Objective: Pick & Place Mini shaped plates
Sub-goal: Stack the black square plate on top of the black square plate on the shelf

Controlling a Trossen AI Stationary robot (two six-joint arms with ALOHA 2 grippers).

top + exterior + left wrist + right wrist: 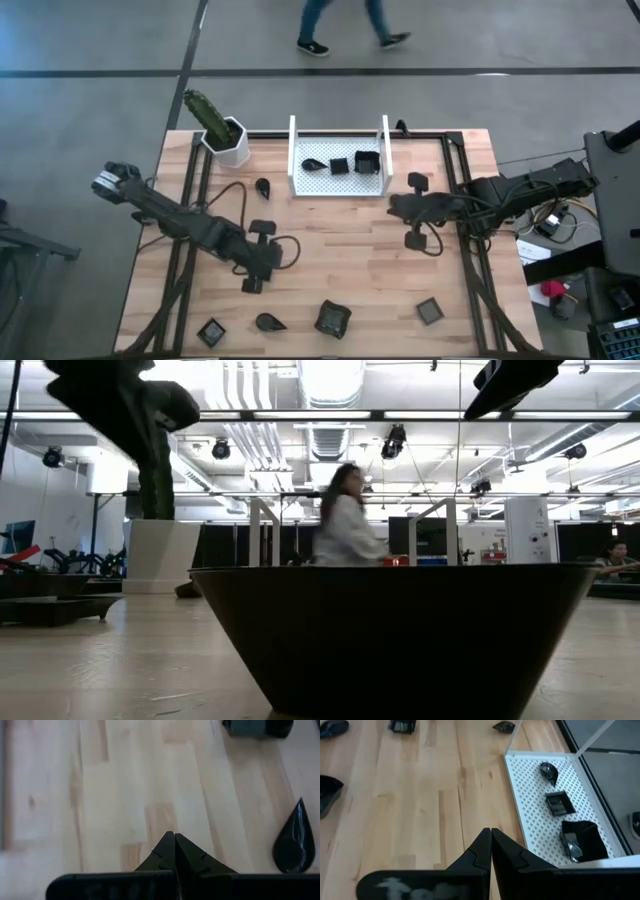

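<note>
The left gripper point(253, 285) is shut tight and holds nothing. It is moving well above the wood near the front of the table point(330, 260). Well to the right of its tip, in its own wrist view, lies a teardrop plate point(295, 842), and this looks like the easiest one to grab next.

The right gripper point(393, 207) is shut too, with nothing in it. It waits just beside the front right corner of the white tray point(300, 187).

Three small dark plates are in the tray already. One is a teardrop shape point(548, 770), one is a flat square point(557, 803), and one is a deeper square dish point(580, 840). So part of the job looks done.

More plates still wait on the wood. Along the front edge there is a small square plate point(211, 331), the teardrop one, a bigger square plate point(332, 318) and another square plate point(430, 311). One more little teardrop plate point(262, 186) sits between the cactus pot point(229, 140) and the tray. That makes five left that I can see from above.

I think the job is under halfway. Both grippers would have to open before they can pick up anything.

A person point(350, 25) walks past on the floor behind the table.
</note>
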